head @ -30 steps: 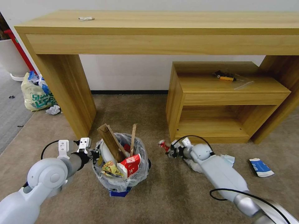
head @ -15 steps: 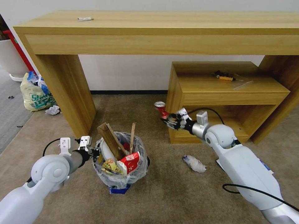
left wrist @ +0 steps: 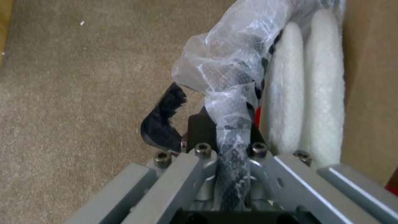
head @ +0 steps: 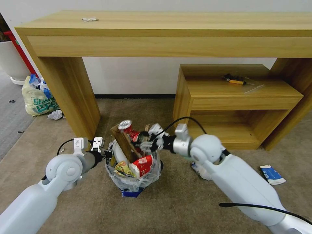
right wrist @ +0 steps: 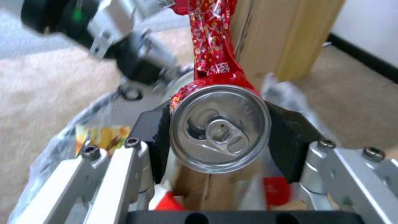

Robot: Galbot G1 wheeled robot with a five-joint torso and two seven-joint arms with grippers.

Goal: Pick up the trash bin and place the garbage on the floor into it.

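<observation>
The trash bin (head: 135, 177), round and lined with a crinkly clear bag, sits low on the carpet in the head view, stuffed with a cardboard piece (head: 122, 146), a white slipper (head: 117, 156) and a red wrapper (head: 143, 164). My left gripper (head: 109, 155) is shut on the bin's left rim. The left wrist view shows the bag (left wrist: 224, 77) pinched between its fingers (left wrist: 164, 124), beside the slippers (left wrist: 307, 93). My right gripper (head: 143, 139) is shut on a crushed red can (head: 128, 127), held just above the bin's opening. In the right wrist view the can (right wrist: 219, 124) sits between the pads (right wrist: 290, 140).
A blue-white packet (head: 272, 175) and clear plastic (head: 203, 171) lie on the carpet to the right, the plastic partly behind my right arm. A table leg (head: 70, 97) stands behind the bin and a low shelf (head: 234, 107) to its right. A yellowish shopping bag (head: 37, 96) sits far left.
My right gripper lifted the red can off the floor and swung it left until it hangs over the bin. The left arm and bin shifted slightly right.
</observation>
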